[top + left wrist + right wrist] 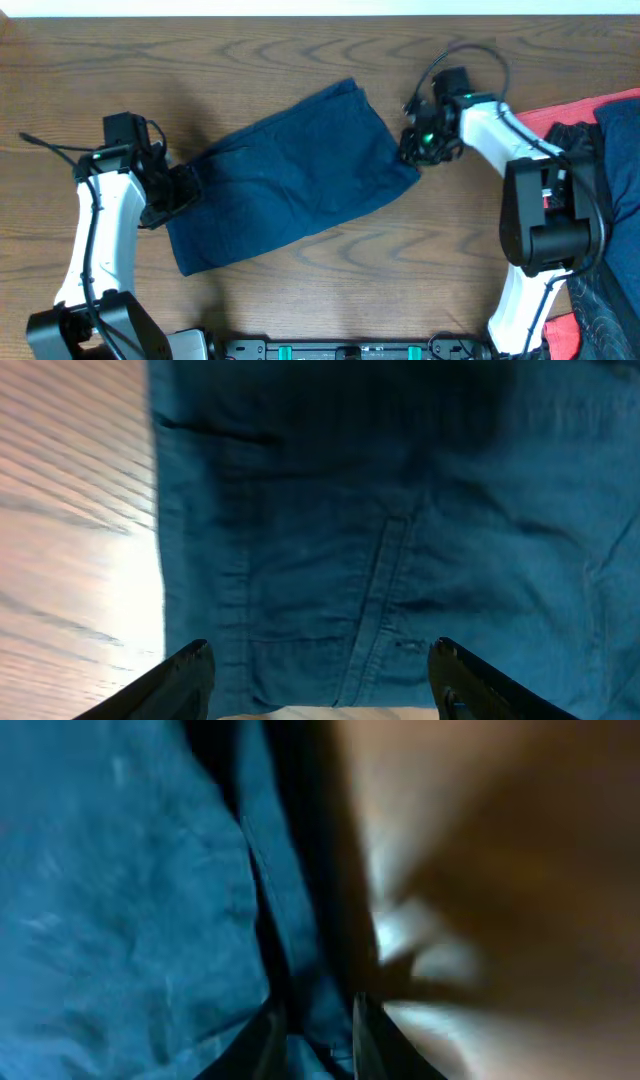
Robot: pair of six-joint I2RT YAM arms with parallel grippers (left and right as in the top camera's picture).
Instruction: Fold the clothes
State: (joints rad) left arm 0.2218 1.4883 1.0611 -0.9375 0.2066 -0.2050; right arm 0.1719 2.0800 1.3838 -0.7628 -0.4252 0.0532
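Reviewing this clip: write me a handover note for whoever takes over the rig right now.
The left gripper is open, its fingers above the left end of the shorts with nothing gripped.
The right gripper looks shut on the shorts' right edge, with fabric between its fingers.
The shorts lie flat and diagonal across mid-table.
Done: garment spread out, right edge pinched.
Left: probably close the left gripper on its end, then make the fold and flatten it.
The red cloth at the right edge is not part of the job.
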